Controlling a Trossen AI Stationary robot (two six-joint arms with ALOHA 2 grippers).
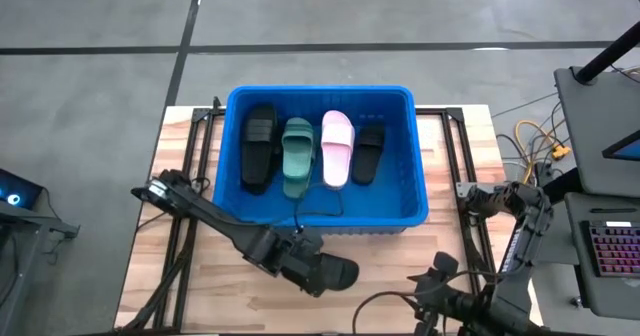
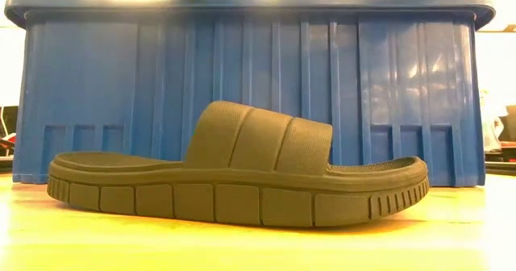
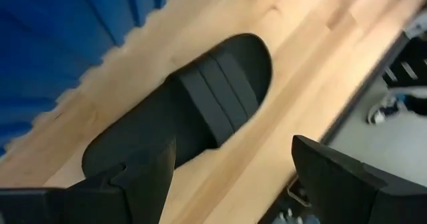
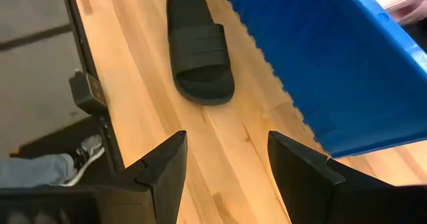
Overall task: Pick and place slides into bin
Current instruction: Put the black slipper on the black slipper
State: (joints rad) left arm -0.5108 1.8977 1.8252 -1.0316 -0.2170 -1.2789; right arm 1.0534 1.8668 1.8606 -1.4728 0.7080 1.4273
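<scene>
Left gripper hangs open over black slide; high view shows 4 binned.

Five slide sandals in all — four lying side by side inside one blue bin: a black slide, a dark green slide, a light pink slide and a second black slide. A fifth slide, black, lies on the single wooden worktop — outside the bin. Two robot arms, one gripper each.
</scene>
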